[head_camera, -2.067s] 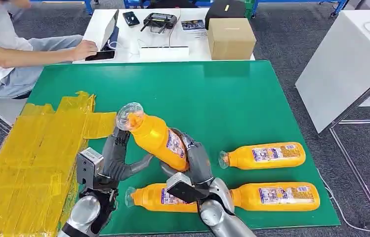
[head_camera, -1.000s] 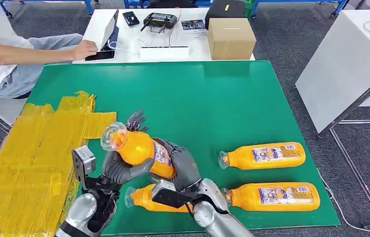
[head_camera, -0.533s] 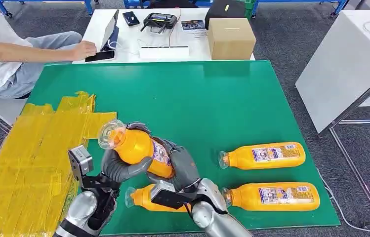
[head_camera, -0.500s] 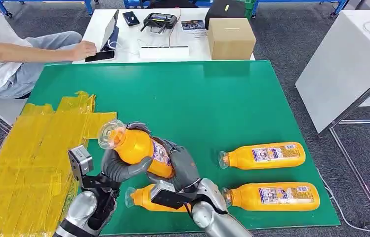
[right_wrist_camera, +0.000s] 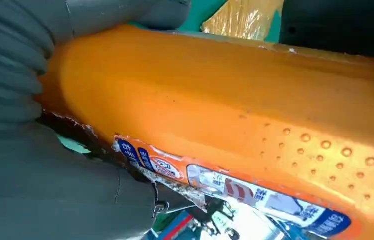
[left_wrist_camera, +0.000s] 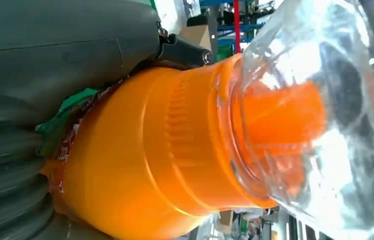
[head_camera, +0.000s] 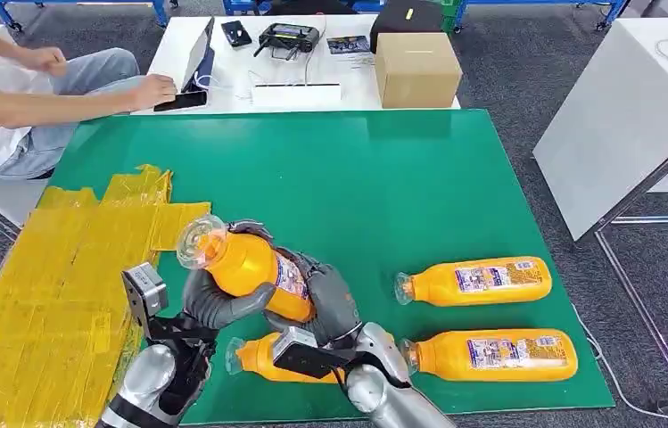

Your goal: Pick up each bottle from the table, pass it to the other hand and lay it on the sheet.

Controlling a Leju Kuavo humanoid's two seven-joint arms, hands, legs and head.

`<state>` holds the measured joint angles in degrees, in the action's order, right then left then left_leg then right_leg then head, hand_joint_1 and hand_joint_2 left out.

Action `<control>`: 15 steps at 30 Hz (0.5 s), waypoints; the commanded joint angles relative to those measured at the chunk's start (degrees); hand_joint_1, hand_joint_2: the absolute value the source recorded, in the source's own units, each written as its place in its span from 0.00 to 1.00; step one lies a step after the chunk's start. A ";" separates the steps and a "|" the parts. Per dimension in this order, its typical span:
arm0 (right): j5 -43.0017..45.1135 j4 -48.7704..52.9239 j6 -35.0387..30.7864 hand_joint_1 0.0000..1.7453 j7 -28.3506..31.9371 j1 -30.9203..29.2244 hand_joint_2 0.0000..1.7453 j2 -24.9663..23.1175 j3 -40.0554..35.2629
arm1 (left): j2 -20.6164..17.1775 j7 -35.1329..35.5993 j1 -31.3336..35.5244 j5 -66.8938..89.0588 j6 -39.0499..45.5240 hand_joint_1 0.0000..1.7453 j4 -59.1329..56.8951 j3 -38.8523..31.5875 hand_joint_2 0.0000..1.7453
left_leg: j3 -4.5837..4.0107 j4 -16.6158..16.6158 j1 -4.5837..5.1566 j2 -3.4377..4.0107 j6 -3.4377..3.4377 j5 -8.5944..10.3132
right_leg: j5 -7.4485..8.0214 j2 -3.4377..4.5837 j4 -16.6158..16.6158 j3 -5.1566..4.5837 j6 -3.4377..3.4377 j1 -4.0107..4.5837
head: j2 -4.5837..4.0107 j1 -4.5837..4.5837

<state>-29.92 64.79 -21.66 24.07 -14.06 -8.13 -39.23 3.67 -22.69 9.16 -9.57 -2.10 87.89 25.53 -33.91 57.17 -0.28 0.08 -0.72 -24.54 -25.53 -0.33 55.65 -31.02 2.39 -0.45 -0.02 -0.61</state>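
Above the near left part of the green table (head_camera: 383, 169), an orange bottle (head_camera: 250, 265) is held in the air between both hands, tilted, with its clear cap pointing up and to the left, toward the yellow sheet (head_camera: 53, 285). The left hand (head_camera: 214, 299) grips the bottle around its upper body, just below the neck; its thumb lies across the near side of the bottle and its dark fingers curl over the far side. The right hand (head_camera: 330, 299) is closed around the lower, labelled part of the same bottle. In the left wrist view the bottle (left_wrist_camera: 175, 150) is very close, with the transparent cap over the orange neck, and in the right wrist view the label runs along the bottle (right_wrist_camera: 234, 110) beside the grey thumb. Three more orange bottles lie on their sides on the table: one (head_camera: 263, 357) directly under the hands and partly hidden by them, one (head_camera: 477, 281) further to the right, and one (head_camera: 490, 354) near the front edge. The sheet covers the left side of the table. Behind the green table, a person (head_camera: 18, 98) sits at a white table (head_camera: 312, 71) that carries a cardboard box (head_camera: 416, 69).
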 commanded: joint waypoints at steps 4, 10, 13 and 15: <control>7.46 18.79 1.11 0.00 2.57 6.05 1.00 3.77 1.92 | -1.96 -1.36 -0.22 14.45 16.84 1.00 1.09 -7.63 1.00 | 0.03 -0.01 0.02 0.00 0.01 -0.05 | -0.05 0.02 0.01 0.03 -0.03 -0.02 | 0.00 0.02; 10.85 28.50 0.42 0.00 5.03 9.58 1.00 4.70 6.85 | -5.69 1.27 3.73 24.55 22.69 1.00 -1.77 -13.26 1.00 | -0.04 -0.01 -0.03 -0.03 0.05 0.00 | -0.02 -0.02 0.00 -0.10 -0.07 0.06 | 0.00 -0.02; 11.21 32.79 -1.03 0.00 5.90 11.12 1.00 5.19 9.40 | -7.02 3.21 5.05 34.99 26.83 1.00 -2.42 -15.02 1.00 | 0.04 0.01 -0.07 -0.20 0.05 -0.01 | -0.09 -0.19 -0.01 0.05 -0.07 0.09 | 0.00 0.00; 11.18 33.95 -1.73 0.00 5.90 11.51 1.00 5.22 11.12 | -7.96 7.01 7.10 46.89 31.08 1.00 -4.34 -15.04 1.00 | 0.05 0.02 -0.07 -0.06 0.05 -0.03 | -0.08 -0.06 0.02 0.03 -0.06 0.07 | 0.00 -0.02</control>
<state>-19.30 87.94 -21.68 29.26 -5.30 -5.64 -34.82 0.17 -21.31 9.48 17.32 21.73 89.81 15.65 -33.95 57.16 -0.34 0.12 -0.66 -24.50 -25.53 -0.32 55.67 -31.14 2.36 -0.41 -0.02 -0.63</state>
